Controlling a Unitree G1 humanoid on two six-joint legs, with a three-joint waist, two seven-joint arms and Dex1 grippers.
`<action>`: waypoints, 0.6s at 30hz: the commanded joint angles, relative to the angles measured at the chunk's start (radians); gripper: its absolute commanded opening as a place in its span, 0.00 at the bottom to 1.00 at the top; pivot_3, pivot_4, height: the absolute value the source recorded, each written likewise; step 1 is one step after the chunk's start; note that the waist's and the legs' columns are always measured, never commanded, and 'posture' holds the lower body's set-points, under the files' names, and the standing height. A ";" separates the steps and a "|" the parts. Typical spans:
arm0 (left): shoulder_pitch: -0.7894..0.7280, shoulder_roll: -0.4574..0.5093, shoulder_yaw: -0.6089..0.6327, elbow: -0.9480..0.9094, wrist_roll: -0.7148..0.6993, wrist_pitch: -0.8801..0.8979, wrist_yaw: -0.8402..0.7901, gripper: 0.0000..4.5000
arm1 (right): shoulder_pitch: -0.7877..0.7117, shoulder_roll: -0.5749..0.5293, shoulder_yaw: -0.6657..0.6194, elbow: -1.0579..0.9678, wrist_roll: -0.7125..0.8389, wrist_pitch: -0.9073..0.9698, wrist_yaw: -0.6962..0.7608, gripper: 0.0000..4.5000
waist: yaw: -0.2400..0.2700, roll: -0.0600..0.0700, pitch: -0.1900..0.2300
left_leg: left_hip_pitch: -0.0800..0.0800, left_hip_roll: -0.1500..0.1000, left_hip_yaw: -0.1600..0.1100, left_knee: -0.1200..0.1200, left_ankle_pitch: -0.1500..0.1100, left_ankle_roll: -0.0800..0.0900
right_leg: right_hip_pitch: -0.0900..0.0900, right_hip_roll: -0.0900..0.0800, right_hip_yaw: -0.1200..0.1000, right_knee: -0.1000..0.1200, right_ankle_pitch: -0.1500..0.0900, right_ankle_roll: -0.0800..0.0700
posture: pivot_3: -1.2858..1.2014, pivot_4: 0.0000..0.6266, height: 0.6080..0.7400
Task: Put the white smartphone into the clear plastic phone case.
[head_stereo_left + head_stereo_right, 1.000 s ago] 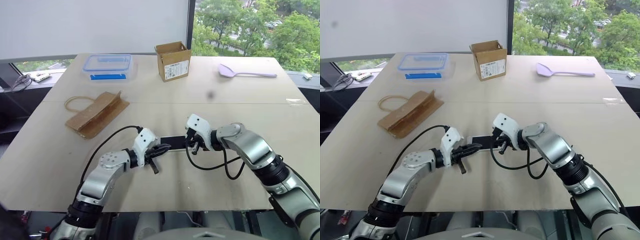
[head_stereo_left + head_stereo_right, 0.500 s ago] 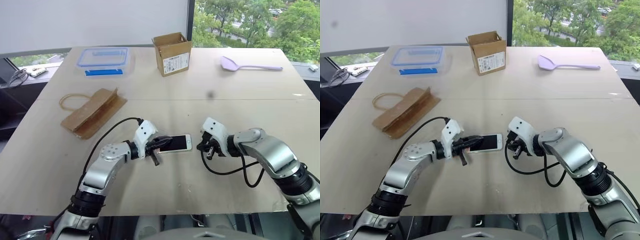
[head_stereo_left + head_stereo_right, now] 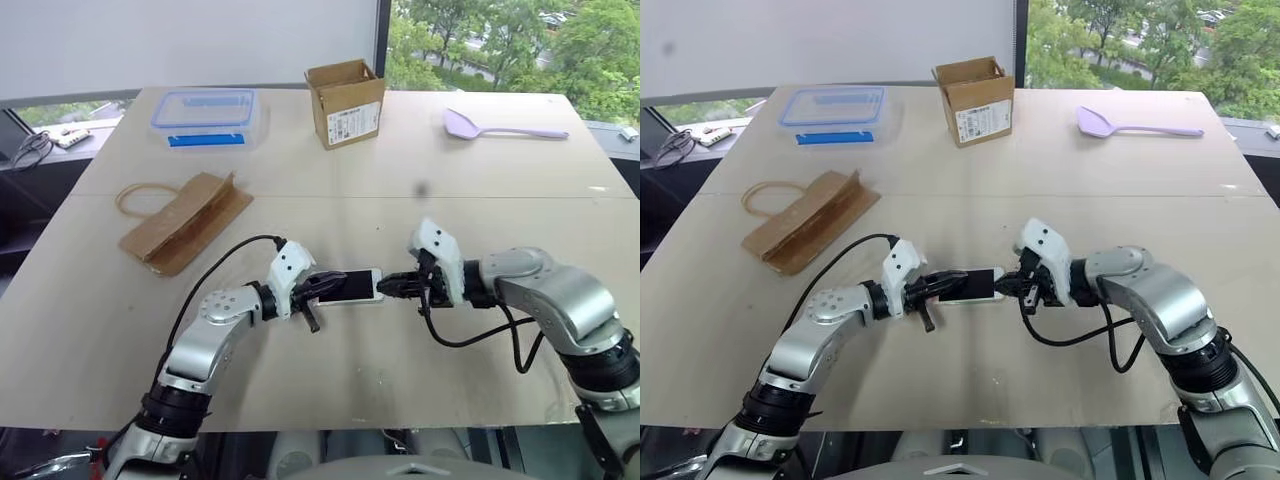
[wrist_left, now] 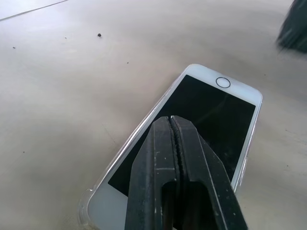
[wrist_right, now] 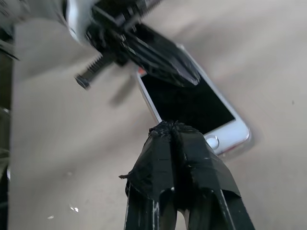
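Observation:
The white smartphone (image 3: 358, 286) lies flat on the table, screen up, between my two grippers. A thin clear rim, the clear plastic phone case (image 4: 85, 210), hugs its near corner and one long edge, so the phone seems to sit in it. My left gripper (image 3: 333, 283) is shut, its tips (image 4: 171, 120) over the screen at the phone's left end. My right gripper (image 3: 387, 286) is shut too and points left at the phone's right end; its tips (image 5: 170, 126) hover by the home button. Whether either gripper touches the phone I cannot tell.
At the back of the table stand a clear box with a blue lid (image 3: 206, 116), an open cardboard box (image 3: 345, 101) and a purple spatula (image 3: 500, 126). A folded brown paper bag (image 3: 186, 221) lies to the left. The table's front edge runs close below my arms.
My right gripper left the phone's right end, drew off to the right, then rose and turned its tips back toward that end. The left gripper stayed over the phone. The camera tilted down slightly.

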 commanded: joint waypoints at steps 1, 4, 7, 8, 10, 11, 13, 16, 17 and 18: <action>0.020 0.001 -0.006 -0.015 0.005 0.009 0.000 0.00 | -0.015 -0.006 0.045 0.023 -0.036 -0.056 -0.021 0.00 | 0.000 0.000 0.000 | 0.000 0.000 0.000 0.000 0.000 0.000 | 0.000 0.000 0.000 0.000 0.000 0.000 | 0.52 0.24 1.00; 0.021 0.002 -0.006 -0.019 0.006 0.011 0.002 0.00 | -0.017 -0.006 0.110 0.078 -0.089 -0.092 -0.040 0.00 | 0.000 0.000 0.000 | 0.000 0.000 0.000 0.001 0.000 0.000 | 0.000 0.000 0.000 0.000 -0.001 -0.002 | 0.52 0.24 1.00; 0.028 0.002 -0.006 -0.027 0.006 0.014 0.005 0.00 | -0.017 -0.020 0.156 0.117 -0.123 -0.116 -0.033 0.00 | 0.000 0.000 0.000 | -0.001 0.000 0.000 0.001 0.000 0.000 | 0.000 0.000 0.000 0.000 -0.001 -0.001 | 0.52 0.24 1.00; 0.031 0.003 -0.006 -0.032 0.007 0.015 0.007 0.00 | -0.017 -0.023 0.165 0.123 -0.127 -0.114 -0.031 0.00 | 0.000 0.000 0.000 | 0.000 0.000 0.000 0.001 0.000 0.000 | 0.000 0.000 0.000 0.000 0.000 -0.001 | 0.52 0.24 1.00; 0.035 0.004 -0.005 -0.037 0.006 0.018 0.009 0.00 | -0.021 -0.030 0.184 0.131 -0.137 -0.115 -0.024 0.00 | 0.000 0.000 0.000 | 0.000 0.000 0.000 0.002 0.000 0.000 | 0.000 0.001 0.000 0.000 0.001 0.001 | 0.52 0.24 1.00; 0.038 0.004 -0.005 -0.040 0.005 0.019 0.011 0.00 | -0.023 -0.034 0.192 0.133 -0.141 -0.111 -0.023 0.00 | 0.000 0.000 0.000 | 0.000 0.000 0.000 0.002 0.000 0.000 | 0.000 0.001 0.000 0.000 0.001 0.001 | 0.52 0.24 1.00; 0.041 0.004 -0.004 -0.044 0.005 0.021 0.013 0.00 | -0.029 -0.040 0.209 0.138 -0.150 -0.110 -0.018 0.00 | 0.000 0.000 0.000 | 0.000 0.000 0.000 0.002 0.000 0.000 | 0.000 0.001 0.000 0.001 0.000 0.000 | 0.52 0.24 1.00; 0.045 0.003 -0.003 -0.048 0.005 0.022 0.016 0.00 | -0.040 -0.045 0.240 0.150 -0.168 -0.099 -0.015 0.00 | 0.000 0.000 0.000 | 0.001 0.000 0.000 0.002 0.000 0.000 | 0.001 0.001 0.000 0.001 0.000 0.000 | 0.52 0.24 1.00; 0.046 0.002 -0.003 -0.048 0.005 0.022 0.017 0.00 | -0.044 -0.043 0.248 0.156 -0.171 -0.089 -0.016 0.00 | 0.000 0.000 0.000 | 0.002 0.000 0.000 0.002 0.000 0.000 | 0.001 0.001 0.000 0.001 0.000 -0.001 | 0.52 0.24 1.00; 0.047 0.002 -0.003 -0.049 0.005 0.022 0.017 0.00 | -0.047 -0.042 0.255 0.162 -0.173 -0.078 -0.017 0.00 | 0.000 0.000 0.000 | 0.002 0.000 0.000 0.002 0.000 0.000 | 0.002 0.001 0.000 0.001 0.000 -0.001 | 0.52 0.24 1.00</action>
